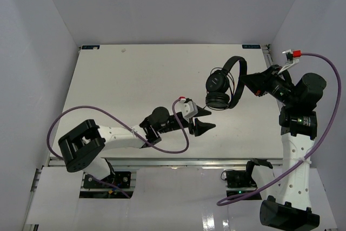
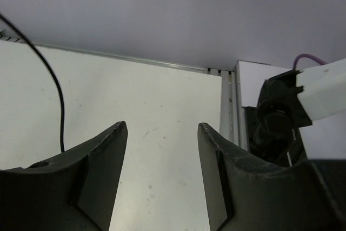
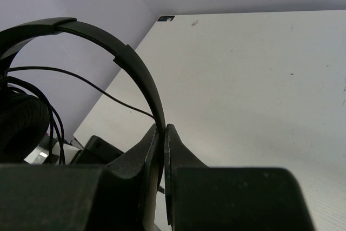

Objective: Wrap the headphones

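The black headphones [image 1: 221, 85] hang above the table right of centre, two earcups stacked at the left and the headband [image 1: 241, 77] arching right. My right gripper [image 1: 250, 83] is shut on the headband [image 3: 138, 71]. The thin cord [image 3: 81, 82] crosses inside the band, with loops beside an earcup [image 3: 19, 125] at the left edge. My left gripper [image 1: 204, 120] is open and empty, just below and left of the earcups. In the left wrist view its gripper [image 2: 162, 133] frames bare table, and a stretch of thin cord [image 2: 51, 87] hangs at the left.
The white table [image 1: 135, 79] is bounded by light walls at back and sides. Purple robot cables [image 1: 108, 114] loop over the left arm and along the right arm [image 1: 319, 133]. The right arm's base [image 2: 275, 123] shows beyond the table edge in the left wrist view.
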Available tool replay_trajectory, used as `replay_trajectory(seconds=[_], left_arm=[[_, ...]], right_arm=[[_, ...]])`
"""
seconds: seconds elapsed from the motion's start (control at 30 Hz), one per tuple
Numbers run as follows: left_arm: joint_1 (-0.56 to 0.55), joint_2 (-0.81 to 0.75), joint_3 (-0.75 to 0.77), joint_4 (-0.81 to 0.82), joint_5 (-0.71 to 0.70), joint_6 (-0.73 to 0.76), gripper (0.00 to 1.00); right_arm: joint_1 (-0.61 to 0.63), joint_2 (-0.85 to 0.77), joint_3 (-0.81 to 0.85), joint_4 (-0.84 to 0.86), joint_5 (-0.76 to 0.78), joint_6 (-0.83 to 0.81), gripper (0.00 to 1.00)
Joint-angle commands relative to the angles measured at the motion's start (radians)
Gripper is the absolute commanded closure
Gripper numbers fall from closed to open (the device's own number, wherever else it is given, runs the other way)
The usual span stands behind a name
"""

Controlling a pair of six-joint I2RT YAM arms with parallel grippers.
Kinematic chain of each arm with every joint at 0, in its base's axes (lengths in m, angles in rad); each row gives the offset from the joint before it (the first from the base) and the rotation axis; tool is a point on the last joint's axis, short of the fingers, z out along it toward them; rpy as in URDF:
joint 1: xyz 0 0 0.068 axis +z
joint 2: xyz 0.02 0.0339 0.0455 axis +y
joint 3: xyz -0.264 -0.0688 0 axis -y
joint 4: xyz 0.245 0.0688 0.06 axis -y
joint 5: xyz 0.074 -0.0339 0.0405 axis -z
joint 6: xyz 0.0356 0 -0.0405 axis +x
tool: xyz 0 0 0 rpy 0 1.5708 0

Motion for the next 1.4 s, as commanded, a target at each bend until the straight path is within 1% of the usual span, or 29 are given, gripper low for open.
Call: replay_trajectory(seconds=[0.0, 0.1, 0.17, 0.23, 0.3, 0.37, 0.57, 0.6, 0.63, 0.67, 0.73, 0.77, 0.8, 0.87, 0.97, 1.03, 1.13, 1.2, 1.37], left_arm=[[-0.018, -0.126, -0.06, 0.041, 0.039, -0.004, 0.34], [-0.027, -0.177, -0.111, 0.057, -0.072, 0.018, 0.33], [-0.027, -0.199, -0.137, 0.079, -0.181, 0.036, 0.27], [-0.026, -0.193, -0.121, 0.064, -0.232, 0.06, 0.23], [-0.025, -0.173, -0.089, 0.029, -0.257, 0.088, 0.19], [-0.025, -0.126, -0.045, 0.004, -0.253, 0.126, 0.17], [-0.025, 0.02, 0.12, -0.072, -0.252, 0.141, 0.17], [-0.025, 0.038, 0.141, -0.088, -0.258, 0.142, 0.19], [-0.024, 0.051, 0.159, -0.104, -0.255, 0.143, 0.25], [-0.023, 0.062, 0.177, -0.117, -0.246, 0.143, 0.32], [-0.022, 0.076, 0.198, -0.132, -0.229, 0.137, 0.56], [-0.02, 0.076, 0.198, -0.131, -0.226, 0.133, 0.6], [-0.019, 0.074, 0.193, -0.128, -0.225, 0.127, 0.67], [-0.021, 0.066, 0.176, -0.119, -0.225, 0.117, 0.72], [-0.021, 0.044, 0.139, -0.104, -0.222, 0.103, 0.73], [-0.021, 0.033, 0.11, -0.088, -0.218, 0.061, 0.81], [-0.022, 0.015, 0.084, -0.057, -0.204, -0.003, 0.9], [-0.028, 0.013, 0.058, -0.03, -0.191, -0.043, 0.95], [-0.051, 0.022, 0.006, 0.064, -0.208, -0.121, 0.97]], right_arm=[[-0.003, -0.019, -0.01, 0.061, -0.01, 0.016, 0.92], [-0.003, -0.024, -0.01, 0.06, -0.01, 0.014, 0.92], [-0.003, -0.026, -0.01, 0.059, -0.012, 0.014, 0.92], [-0.001, -0.027, -0.01, 0.057, -0.013, 0.012, 0.92], [-0.001, -0.027, -0.01, 0.056, -0.014, 0.012, 0.92], [-0.001, -0.027, -0.01, 0.057, -0.015, 0.013, 0.92], [0.0, -0.037, -0.01, 0.046, -0.021, 0.009, 0.92], [-0.001, -0.039, -0.01, 0.042, -0.022, 0.008, 0.92], [-0.001, -0.039, -0.009, 0.039, -0.022, 0.007, 0.92], [-0.001, -0.039, -0.007, 0.037, -0.021, 0.006, 0.92], [-0.001, -0.039, -0.003, 0.032, -0.021, 0.002, 0.92], [-0.001, -0.038, -0.001, 0.031, -0.02, -0.001, 0.92], [-0.001, -0.038, 0.002, 0.03, -0.017, -0.003, 0.92], [-0.001, -0.036, 0.002, 0.03, -0.014, -0.004, 0.92], [-0.001, -0.035, -0.001, 0.03, -0.005, -0.006, 0.92], [-0.001, -0.03, 0.001, 0.03, 0.007, -0.006, 0.92], [-0.001, -0.027, 0.005, 0.019, 0.047, -0.016, 0.92], [0.0, -0.029, 0.004, 0.013, 0.08, -0.03, 0.92], [-0.001, -0.043, -0.031, 0.018, 0.182, -0.053, 0.92]])
